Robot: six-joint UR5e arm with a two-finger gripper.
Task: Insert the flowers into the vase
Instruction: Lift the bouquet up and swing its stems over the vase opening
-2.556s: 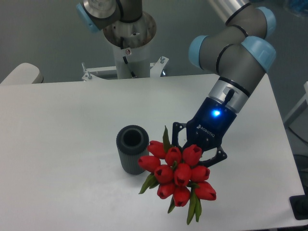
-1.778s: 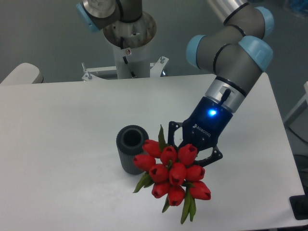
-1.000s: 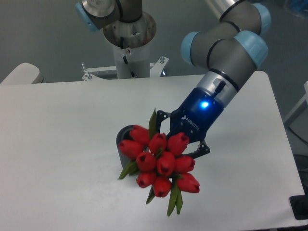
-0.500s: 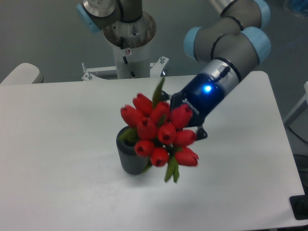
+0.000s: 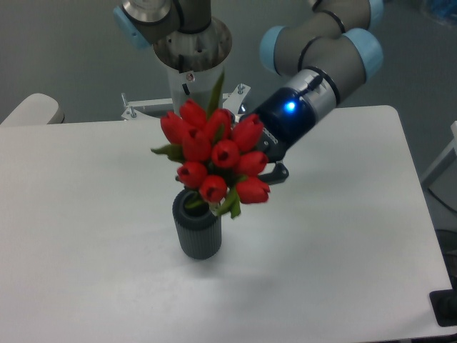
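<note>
The flowers [image 5: 214, 153], a tight bunch of red tulip buds with green leaves, hang tilted just above the vase [image 5: 196, 230], their lower end at or inside its mouth. The vase is dark grey, ribbed and upright on the white table. My gripper [image 5: 258, 163] comes in from the right, behind the bunch, and is shut on the flowers; the buds hide most of its fingers. The stems are hidden by the buds and the vase rim.
The white table [image 5: 343, 236] spreads around the vase. The robot's base column [image 5: 191, 68] stands at the table's back edge, behind the flowers. A pale rounded object [image 5: 32, 111] sits at the far left edge.
The gripper has swung the flowers up and to the left, turning the bunch from lying low at the vase's right to standing nearly upright over its mouth.
</note>
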